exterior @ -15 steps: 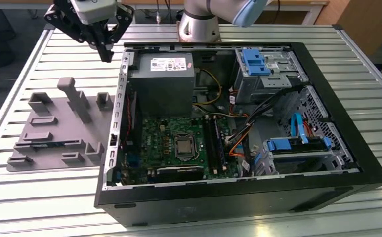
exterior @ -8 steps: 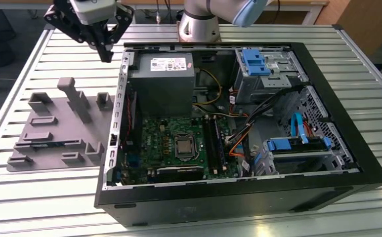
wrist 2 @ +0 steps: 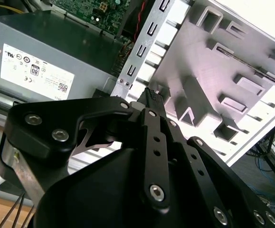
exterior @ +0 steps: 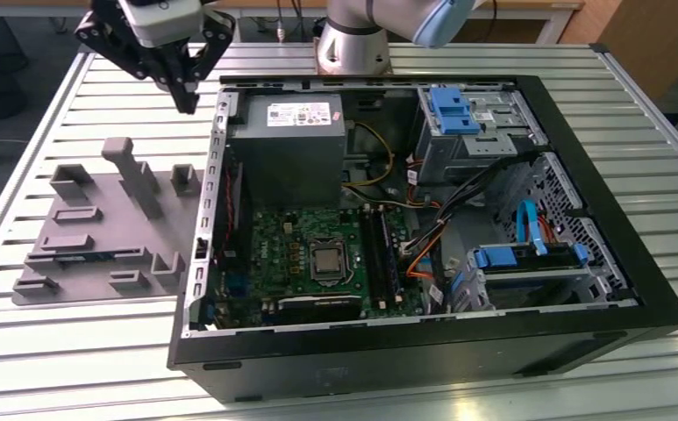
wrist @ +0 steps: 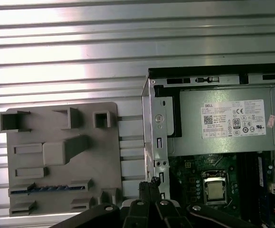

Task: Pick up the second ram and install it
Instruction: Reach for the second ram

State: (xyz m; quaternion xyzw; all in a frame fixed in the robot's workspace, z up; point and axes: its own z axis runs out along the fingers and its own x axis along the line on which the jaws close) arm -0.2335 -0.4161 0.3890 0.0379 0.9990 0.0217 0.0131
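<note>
The gripper (exterior: pixel 184 103) hung in the air with its fingers pressed together and nothing between them. It was well clear of the table (exterior: pixel 82 351) and above the strip that parted the grey fixture (exterior: pixel 104 210) from the side wall of the open computer case (exterior: pixel 432 351).

The second ram (exterior: pixel 87 256) lay below the gripper and off to its fixture side, away from the case. It was seated on edge in a low slot of the fixture, and only its thin blue-green top edge was visible. In the first wrist view the stick (wrist: pixel 47 188) ran lengthwise, so one end faced the gripper (wrist: pixel 151 186) and the other pointed straight away from it. A bare stretch of the fixture (wrist: pixel 104 142) lay between the nearer end and the fingertips. The gripper was apart from the stick and touched neither it nor the fixture.

On the gripper's other side, inside the case and beyond the power supply (exterior: pixel 286 140), sat the black motherboard slots (exterior: pixel 380 250). Their long axis ran crosswise to that of the ram as it lay. By this reading, the ram had not yet been picked up, and the gripper stood between it and the slots, nearer to the fixture's edge than to the board.
</note>
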